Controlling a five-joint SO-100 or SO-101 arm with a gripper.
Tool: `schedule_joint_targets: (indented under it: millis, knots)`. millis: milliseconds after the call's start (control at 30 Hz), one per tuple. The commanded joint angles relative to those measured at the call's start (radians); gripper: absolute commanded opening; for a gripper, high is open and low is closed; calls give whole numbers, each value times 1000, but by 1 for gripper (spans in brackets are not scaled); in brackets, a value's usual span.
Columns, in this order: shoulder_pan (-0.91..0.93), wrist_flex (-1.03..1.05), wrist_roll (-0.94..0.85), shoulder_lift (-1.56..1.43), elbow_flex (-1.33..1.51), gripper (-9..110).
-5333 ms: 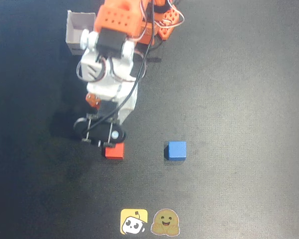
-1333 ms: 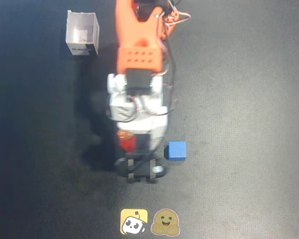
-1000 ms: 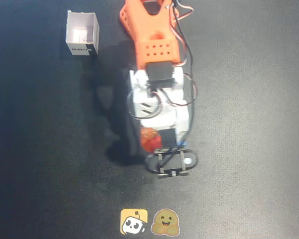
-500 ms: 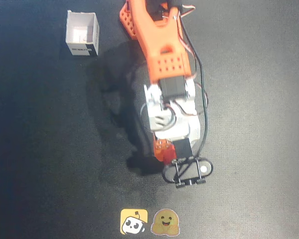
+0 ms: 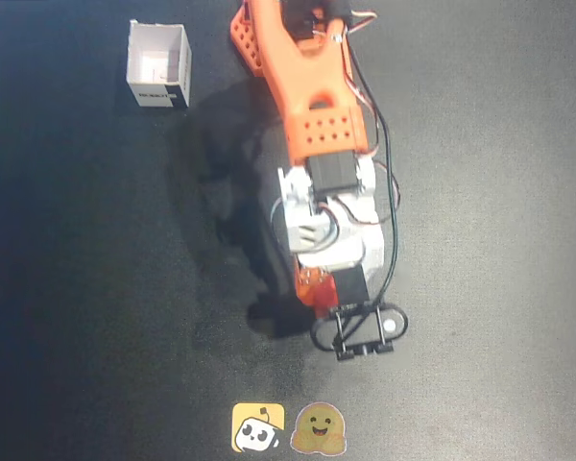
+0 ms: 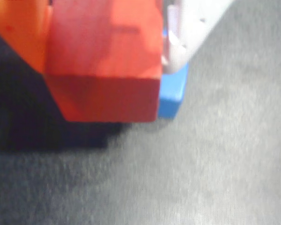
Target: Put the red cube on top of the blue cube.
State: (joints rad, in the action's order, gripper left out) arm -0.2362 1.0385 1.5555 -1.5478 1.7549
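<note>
In the wrist view the red cube (image 6: 103, 75) fills the upper left, held between the orange finger (image 6: 18, 33) on its left and the white finger (image 6: 182, 37) on its right. The gripper (image 6: 100, 47) is shut on it. A strip of the blue cube (image 6: 173, 91) shows just right of and behind the red cube, under the white finger, on the dark mat. I cannot tell whether the two cubes touch. In the overhead view the arm covers the blue cube; part of the red cube shows beside the gripper's orange tip (image 5: 314, 285).
A white open-topped box (image 5: 158, 65) stands at the upper left of the dark table. Two stickers (image 5: 258, 427) (image 5: 319, 429) lie at the bottom edge. The black wrist camera mount (image 5: 360, 331) sticks out below the gripper.
</note>
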Motion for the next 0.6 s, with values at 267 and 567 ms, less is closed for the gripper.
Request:
schedule_joint_targets:
  millis: [267,567]
  knots:
    - [-28,-109,9,-153,164,5]
    - [-40,-117,-60,-147,169,5]
